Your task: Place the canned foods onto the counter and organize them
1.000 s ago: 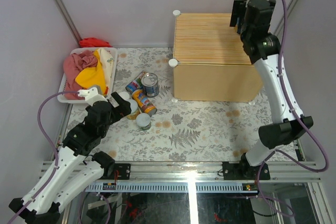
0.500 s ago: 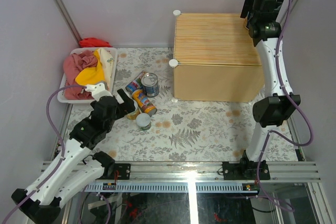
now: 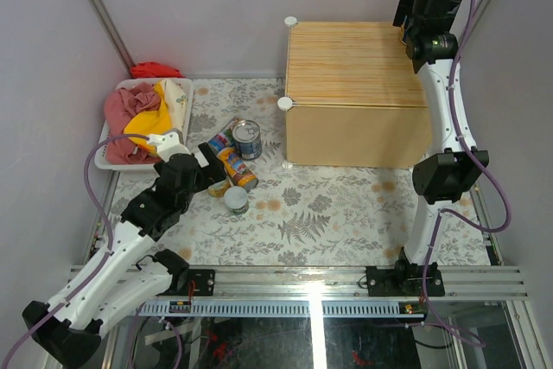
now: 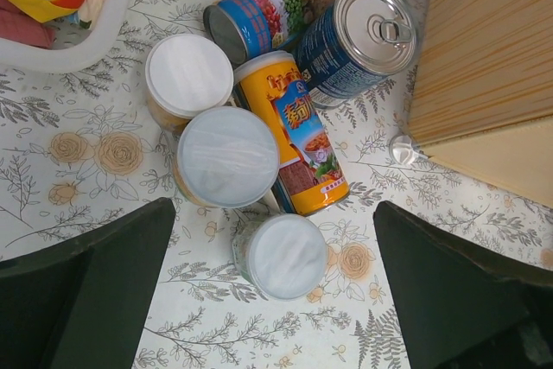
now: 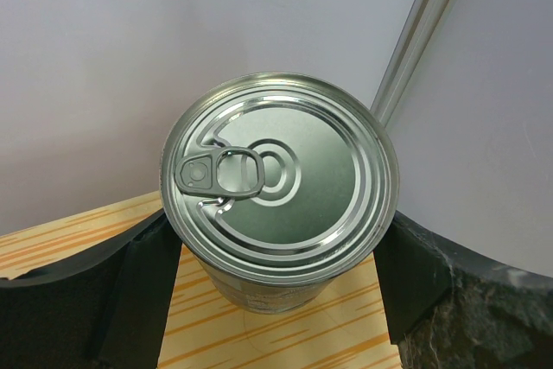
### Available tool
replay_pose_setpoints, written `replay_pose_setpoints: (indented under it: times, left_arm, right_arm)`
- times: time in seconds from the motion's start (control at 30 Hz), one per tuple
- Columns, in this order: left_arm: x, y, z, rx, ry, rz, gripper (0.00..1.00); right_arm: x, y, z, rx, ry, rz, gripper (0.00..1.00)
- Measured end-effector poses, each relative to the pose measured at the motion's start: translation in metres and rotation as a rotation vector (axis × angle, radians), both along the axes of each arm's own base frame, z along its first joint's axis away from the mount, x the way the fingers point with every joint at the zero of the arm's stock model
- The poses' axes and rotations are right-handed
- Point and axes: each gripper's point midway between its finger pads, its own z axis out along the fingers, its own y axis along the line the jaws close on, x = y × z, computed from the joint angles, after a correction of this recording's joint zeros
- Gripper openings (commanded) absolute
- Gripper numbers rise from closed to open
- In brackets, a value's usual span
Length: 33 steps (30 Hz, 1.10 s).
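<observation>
One silver-topped tin (image 5: 281, 187) is clamped in the right gripper (image 5: 281, 252) over the far right corner of the counter (image 3: 354, 66) — not yet set free; six more cans (image 4: 294, 131) cluster on the floral mat (image 4: 86, 153) beside it, below the wide-open left gripper (image 4: 272, 209), awaiting placement.

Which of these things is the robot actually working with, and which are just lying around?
Job: gripped tin; counter; blue tin; two lying cans; two jars; short can.
Lying about: basket; cloths.
</observation>
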Motion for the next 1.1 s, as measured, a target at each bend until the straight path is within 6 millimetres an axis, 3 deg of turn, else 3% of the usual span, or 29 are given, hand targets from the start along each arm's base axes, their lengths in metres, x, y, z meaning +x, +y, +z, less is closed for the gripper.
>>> replay_pose_setpoints:
  times: [0.1, 0.2, 0.6, 0.93, 1.1]
  left_arm:
    - [0.002, -0.001, -0.001, 0.003, 0.002, -0.002, 1.0]
    - [0.003, -0.002, -0.003, 0.007, 0.007, -0.005, 1.0]
    - [0.003, -0.002, -0.002, 0.005, 0.005, -0.005, 1.0]
    - [0.0, 0.0, 0.008, -0.022, -0.026, 0.0, 1.0]
    - [-0.002, 0.001, 0.014, -0.036, -0.042, 0.004, 1.0]
  right_arm:
    - [0.001, 0.0, -0.001, 0.0, -0.002, 0.0, 0.87]
    - [0.003, 0.0, -0.002, 0.0, -0.012, -0.002, 0.99]
    - [-0.003, -0.001, 0.004, 0.018, -0.045, -0.011, 0.99]
    - [-0.037, 0.0, 0.022, 0.035, -0.078, -0.006, 0.99]
    - [-0.057, 0.005, 0.055, 0.041, -0.167, 0.008, 0.99]
